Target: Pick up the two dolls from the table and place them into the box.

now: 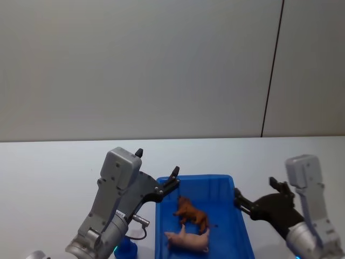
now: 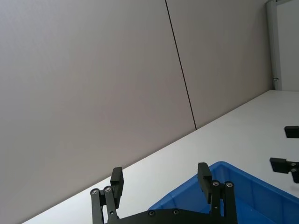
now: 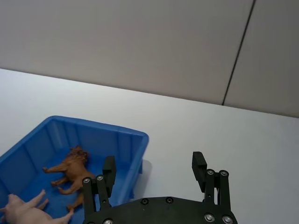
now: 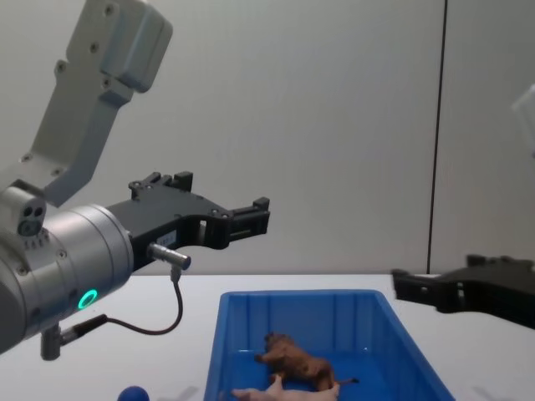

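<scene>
**Two dolls (image 1: pixel 191 216) down in the box, both arms empty**

Starting at my left: the left end effector (image 2: pixel 160 173) hangs raised above the counter (image 1: pixel 54 172), near the far left corner of the box (image 1: pixel 197 177). Its fingers are spread wide with nothing between them. Low beside the box's left wall sits a small blue ball (image 4: pixel 132 393), which I leave alone.

In the middle, the brown doll (image 1: pixel 193 214) lies on the box floor. The pink doll (image 1: pixel 188 240) lies just in front of it, towards me, close to or touching it; I cannot tell which. Both sit well below the rim.

On the right, the right end effector (image 3: pixel 154 162) hovers over bare counter just outside the box's right wall. It too is spread wide and carries nothing.

As I read it, the placing is finished and what remains is getting the arms away cleanly. On the left I would go straight up before swinging outward. The fingers are close to the rim there and a looped cable hangs below the wrist, so a low sideways sweep could catch the wall and shove the box. On the right I would draw back away from the wall, not across it. I would leave both sets of fingers wide and not dip into the box again
</scene>
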